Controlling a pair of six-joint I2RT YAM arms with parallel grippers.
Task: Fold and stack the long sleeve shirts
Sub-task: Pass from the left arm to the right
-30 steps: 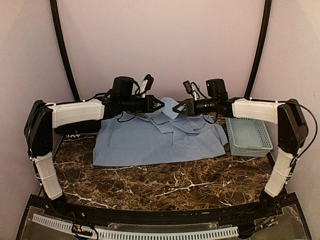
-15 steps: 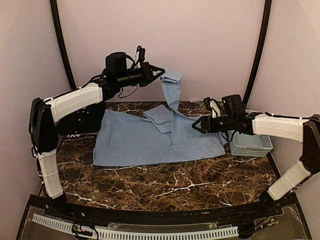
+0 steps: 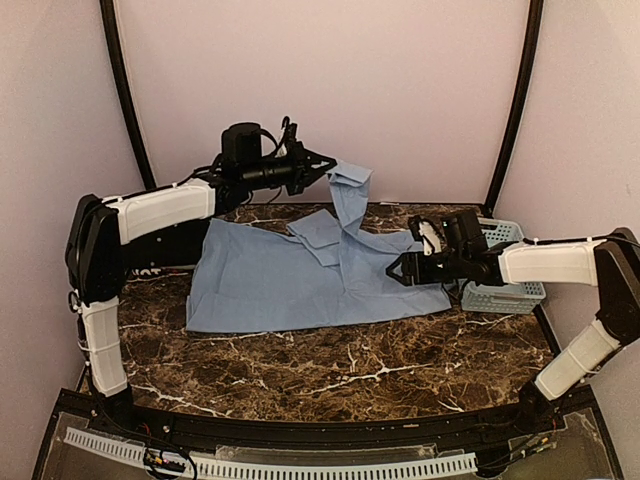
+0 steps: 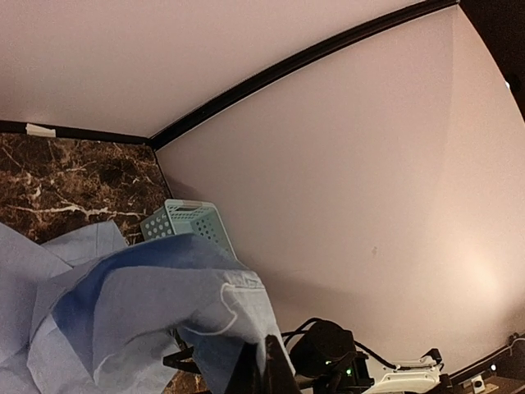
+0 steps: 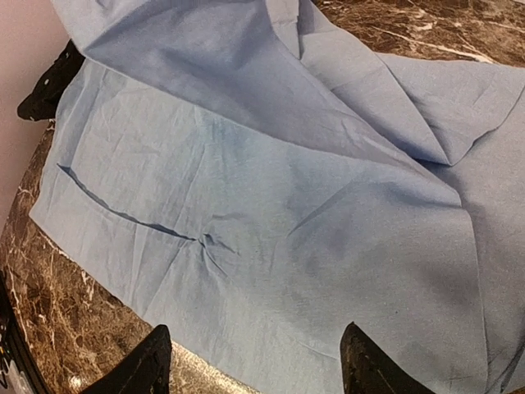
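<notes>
A large light blue long sleeve shirt [image 3: 300, 280] lies spread on the marble table [image 3: 330, 365]. My left gripper [image 3: 325, 165] is raised above the shirt's back edge and shut on a cuffed end of the shirt's cloth [image 3: 348, 195], which hangs from it down to the table. In the left wrist view the fingertips [image 4: 264, 361] pinch that blue cloth [image 4: 148, 304]. My right gripper [image 3: 398, 270] hovers low over the shirt's right part, open. In the right wrist view its fingers [image 5: 254, 345] stand wide apart above flat cloth [image 5: 271, 164] with nothing between them.
A pale blue lattice basket [image 3: 510, 298] stands at the right behind the right arm, also seen in the left wrist view as the basket [image 4: 184, 226]. Bare marble [image 5: 49, 328] lies in front of the shirt. Walls close in at the back and sides.
The two grippers were together over the shirt's back middle. The left one lifted the cloth end up; the right one opened, let go and swung down to the right.
</notes>
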